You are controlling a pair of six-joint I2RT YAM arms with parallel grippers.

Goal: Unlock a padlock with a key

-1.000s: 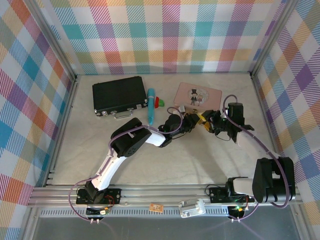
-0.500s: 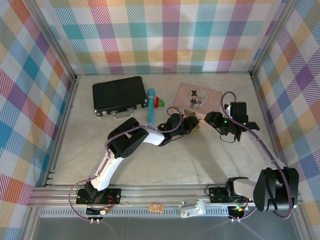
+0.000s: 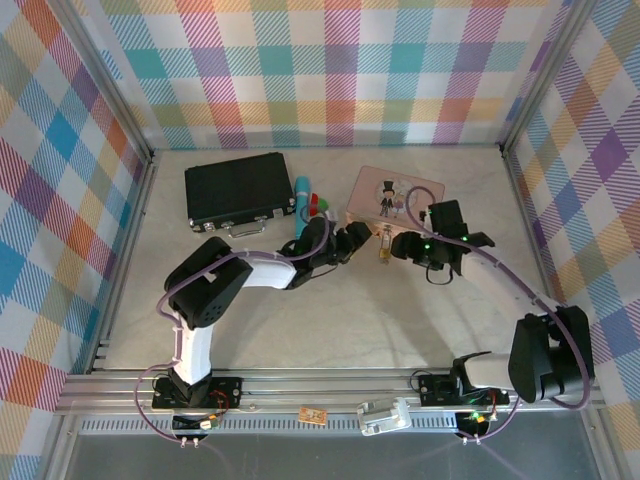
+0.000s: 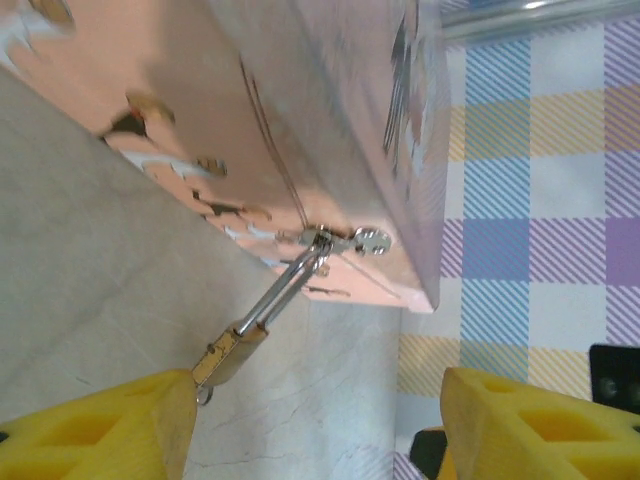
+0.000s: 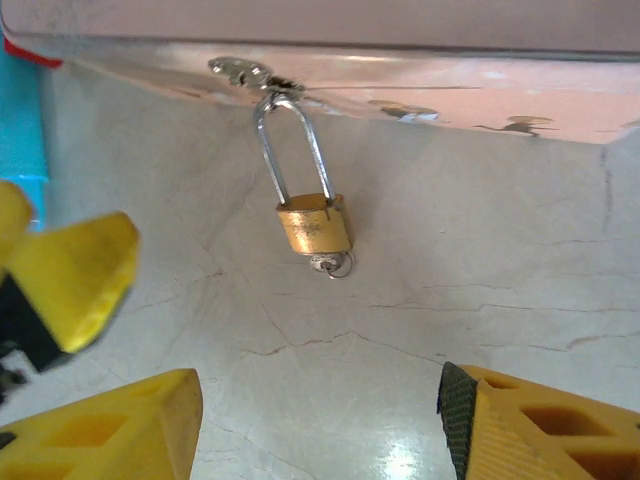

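Note:
The brass padlock (image 5: 313, 227) lies on the table, its thin shackle (image 5: 290, 145) looped through the hasp of the pink tin (image 5: 400, 70). The small silver key (image 5: 333, 263), with a tiny ring, sticks out of the lock's bottom. My right gripper (image 5: 320, 425) is open, a short way back from the key and touching nothing. My left gripper (image 4: 320, 430) is also open; the padlock (image 4: 228, 355) lies just off its left finger (image 4: 100, 425). From above, the padlock (image 3: 383, 243) lies between the left gripper (image 3: 358, 240) and the right gripper (image 3: 402, 245).
The pink tin (image 3: 400, 190) lies just behind the padlock. A blue pen (image 3: 301, 195) with a red-green object beside it and a black case (image 3: 238, 188) lie to the left. Checked walls close in the back and sides. Bare table stretches toward the near edge.
Both grippers have drawn back from the padlock and stand open. The left arm has swung left, the right gripper has turned, and the padlock now lies free between them.

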